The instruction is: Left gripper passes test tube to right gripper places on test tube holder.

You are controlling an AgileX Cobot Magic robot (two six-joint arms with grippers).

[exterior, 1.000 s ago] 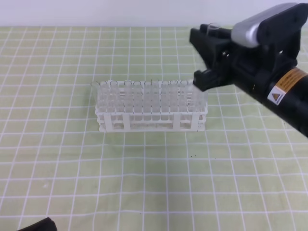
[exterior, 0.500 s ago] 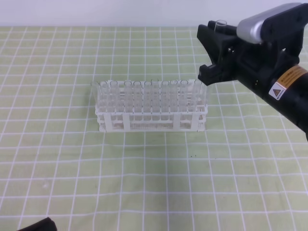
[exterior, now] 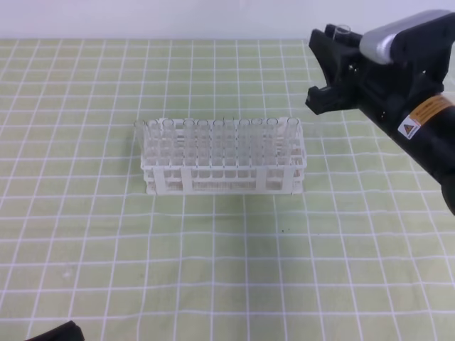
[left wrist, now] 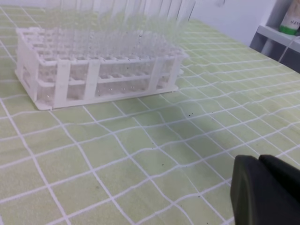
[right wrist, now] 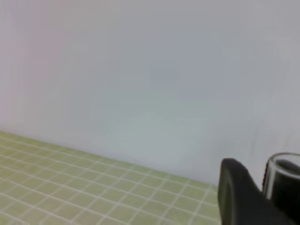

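- Your right pincer [exterior: 328, 67] hangs above the far right of the green checked tabletop [exterior: 213, 270], raised and off to the right of the test tube holder [exterior: 224, 160], close to its nearest corner.
- Its jaws stand narrowly parted around the test tube [exterior: 343, 30]: the clear open rim pokes up between the black fingers in the high view, and the right wrist view shows that same rim beside one finger. You have the tube, though the grip itself is mostly hidden.
- Your left pincer [left wrist: 267, 190] sits low over the tabletop in its own wrist view, fingers pressed together on nothing. In the high view only a dark sliver shows at the bottom left edge.
- The holder stands mid-tabletop, white lattice crowded with clear tubes. Which holes are free cannot be told from here.
- Judge the tube as light, rigid, smooth and brittle: glass that slides in hard jaws and cracks if squeezed or knocked against the rack.
- The hold looks to be near the open end, which would leave the rounded end free below to lead into a hole. Keep it upright and lower it straight; a tilt risks jamming on the lattice or nudging neighbouring tubes.
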